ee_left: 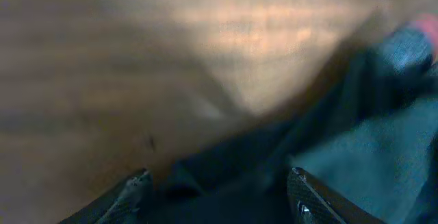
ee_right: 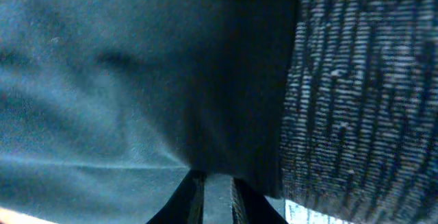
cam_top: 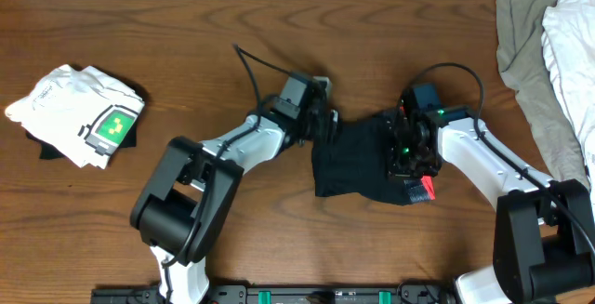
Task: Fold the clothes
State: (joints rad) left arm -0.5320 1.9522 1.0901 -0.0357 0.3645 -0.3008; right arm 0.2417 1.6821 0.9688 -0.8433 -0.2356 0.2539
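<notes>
trousers (cam_top: 353, 165) bunched into a rough square mid-desk (cam_top: 186, 25), between both arms. left tool (cam_top: 327, 125) at the upper-left edge of the cloth. Its wrist cam shows the jaws spread wide with dark fabric lying between them, so released. right tool (cam_top: 409, 155) down on the right side, red-orange waistband edge (cam_top: 426, 189) poking out just below it. Its wrist cam is all dark fabric plus grey ribbed band, fingertips nearly together; can't tell if it's pinching cloth. white shirt (cam_top: 79, 118) far left, garment heap (cam_top: 548, 53) top right, both well apart from the trousers.
</notes>
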